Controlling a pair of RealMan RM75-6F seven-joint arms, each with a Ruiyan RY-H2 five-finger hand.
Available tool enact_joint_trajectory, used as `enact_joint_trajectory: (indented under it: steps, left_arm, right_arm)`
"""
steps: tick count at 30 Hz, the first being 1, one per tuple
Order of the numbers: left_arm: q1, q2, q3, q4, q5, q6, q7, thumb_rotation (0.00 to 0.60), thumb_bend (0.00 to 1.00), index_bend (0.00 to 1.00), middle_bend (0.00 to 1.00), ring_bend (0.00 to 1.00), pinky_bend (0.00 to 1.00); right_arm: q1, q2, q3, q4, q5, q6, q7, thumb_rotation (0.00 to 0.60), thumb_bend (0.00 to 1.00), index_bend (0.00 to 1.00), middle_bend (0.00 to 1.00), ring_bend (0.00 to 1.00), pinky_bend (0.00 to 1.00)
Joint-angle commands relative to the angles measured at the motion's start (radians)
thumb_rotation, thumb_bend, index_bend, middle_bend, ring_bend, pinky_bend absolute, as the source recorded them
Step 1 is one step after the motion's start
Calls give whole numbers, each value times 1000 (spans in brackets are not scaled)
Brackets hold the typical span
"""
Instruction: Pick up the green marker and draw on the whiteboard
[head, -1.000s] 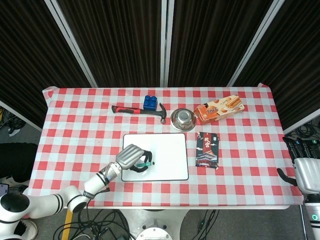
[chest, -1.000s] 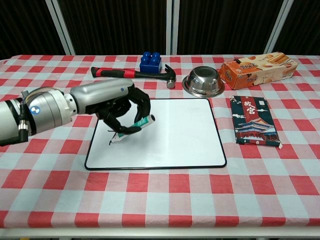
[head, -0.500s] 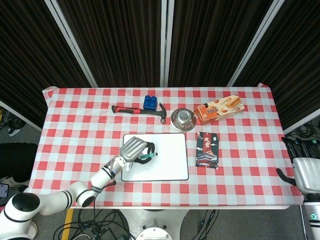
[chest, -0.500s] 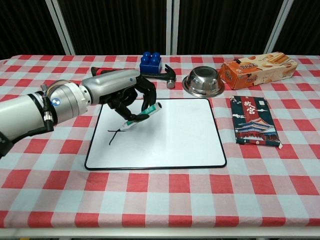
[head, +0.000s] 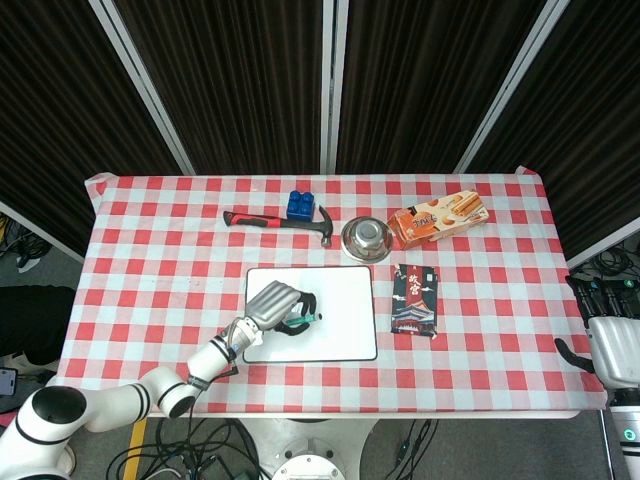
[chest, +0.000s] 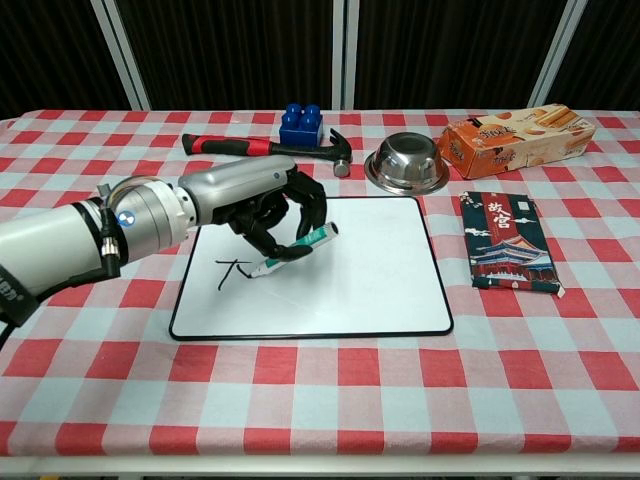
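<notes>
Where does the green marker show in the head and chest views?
Head view: green marker in the left hand, over the whiteboard's left half.
Chest view: green marker at centre-left, tip beside the drawn strokes.
Shared landmark: the hammer behind the whiteboard.

Left hand (chest: 270, 205) curled; right hand (head: 612, 345) idle.

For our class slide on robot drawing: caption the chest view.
Left hand holds the green marker, tip on the white rectangular whiteboard beside black strokes.
</notes>
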Motion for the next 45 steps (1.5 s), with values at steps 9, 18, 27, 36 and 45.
enact_joint_trajectory:
  steps: [9, 18, 27, 36, 45]
  left_arm:
    - [10, 92, -29, -135, 8, 60, 95, 600, 409, 539, 558, 781, 883]
    - [75, 282, 14, -182, -147, -2, 498, 600, 413, 539, 549, 781, 853]
    - [92, 265, 23, -144, -356, -55, 767, 600, 413, 530, 541, 773, 843]
    - [87, 263, 19, -192, -488, -36, 924, 600, 305, 170, 293, 667, 806]
    - [331, 466, -9, -403, -382, 333, 621, 600, 244, 112, 187, 425, 747]
  right_arm:
    - [-13, 3, 5, 9, -13, 35, 20, 600, 155, 53, 119, 30, 138]
    - [6, -17, 4, 21, -24, 10, 22, 600, 155, 52, 119, 30, 138]
    - [16, -30, 1, 14, -34, 1, 8, 600, 155, 53, 119, 30, 138]
    - [4, -22, 0, 1, -33, 21, 1, 600, 155, 52, 119, 30, 138]
    - [-33, -9, -6, 5, -6, 50, 30, 600, 155, 53, 119, 30, 138]
